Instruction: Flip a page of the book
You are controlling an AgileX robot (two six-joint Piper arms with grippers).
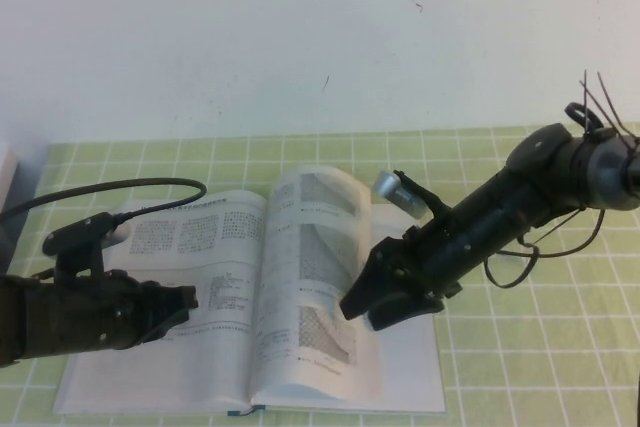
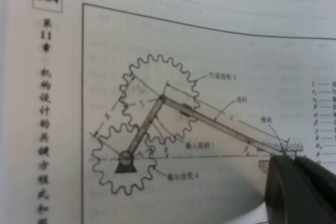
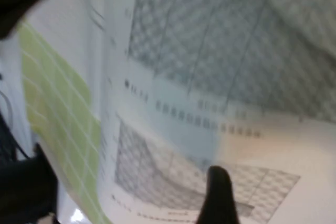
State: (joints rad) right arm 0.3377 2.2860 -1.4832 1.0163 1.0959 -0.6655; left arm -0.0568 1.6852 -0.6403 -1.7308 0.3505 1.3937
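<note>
A: What's on the left?

B: The left gripper (image 1: 185, 305) sits low over the left-hand leaf of the open book (image 1: 215, 347), which lies on the green checked mat (image 1: 520, 367). Whether its fingers are apart or together, I cannot tell. Its wrist camera looks at a gear diagram (image 2: 157, 129) on a leaf numbered 384.

A: And the middle?

B: One page (image 1: 320, 277) stands lifted and bowed near the spine, printed with shaded charts.

A: The right?

B: The right gripper (image 1: 365, 302) is at the outer edge of that raised page, above the right half of the book. I cannot tell whether it is pinching the page or only pressing against it; its wrist camera shows a dark fingertip (image 3: 218, 198) against the paper.
</note>
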